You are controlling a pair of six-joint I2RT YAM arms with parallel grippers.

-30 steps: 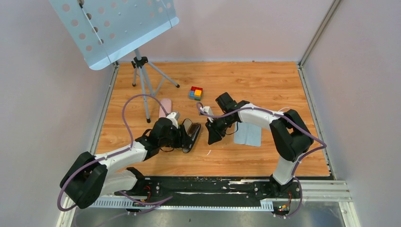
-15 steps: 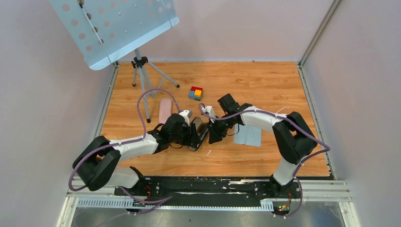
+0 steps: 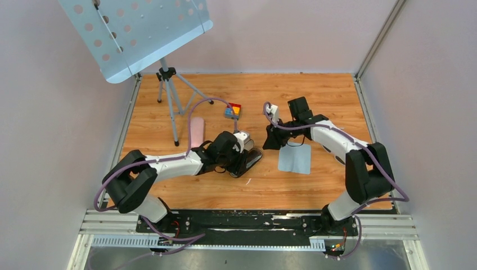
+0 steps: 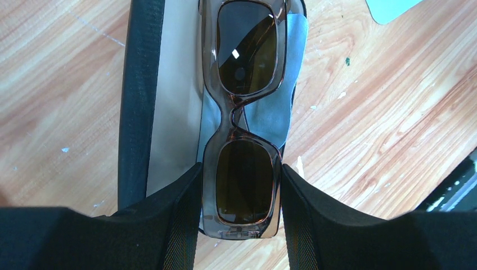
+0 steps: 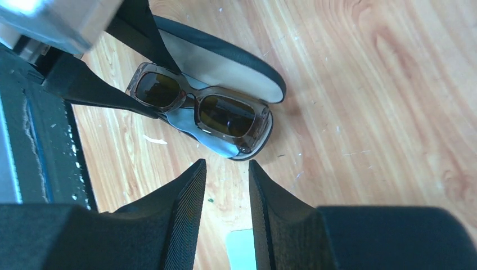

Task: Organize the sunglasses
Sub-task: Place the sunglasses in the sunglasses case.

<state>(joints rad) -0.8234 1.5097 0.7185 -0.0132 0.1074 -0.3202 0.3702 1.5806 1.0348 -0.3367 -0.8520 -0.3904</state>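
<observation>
Worktop [image 3: 315, 95]: wood-grain board, both arm bases bolted along its near edge.

Left tool [image 4: 239, 169]: reaches out to about midway between the left and right edges, closer to the near edge than the far one. Its two black fingers [image 4: 180, 225] are clenched on the sunglasses [image 4: 235, 115], one pressing on each side of the frame around the near lens.

Sunglasses: brown translucent frame, dark brownish lenses, temple arms folded behind. They lie lengthwise in the open black case [image 4: 138, 101], on a blue-grey cloth [image 4: 270, 112] tucked into the case. The far lens sits over the cloth. The near lens overhangs the end of the case between the fingers. The case lid stands raised beside them, pale lining facing them.

Loose cloth [image 3: 295, 159]: light blue, flat on the worktop just right of the case, apart from it.

Right tool [image 5: 226, 166]: released, with a narrow gap between the fingers and nothing in it. It hangs above the worktop at the far left corner of the loose cloth, pointing back toward the case and sunglasses.

Pink case [image 3: 197, 130]: oblong, closed, lying left of the left wrist, toward the left edge.

Coloured cube [image 3: 233, 110]: red, yellow and blue faces, beyond the black case, near the middle of the worktop.

Music stand [image 3: 169, 95]: tripod at the far left corner, perforated plate tilted overhead.
</observation>
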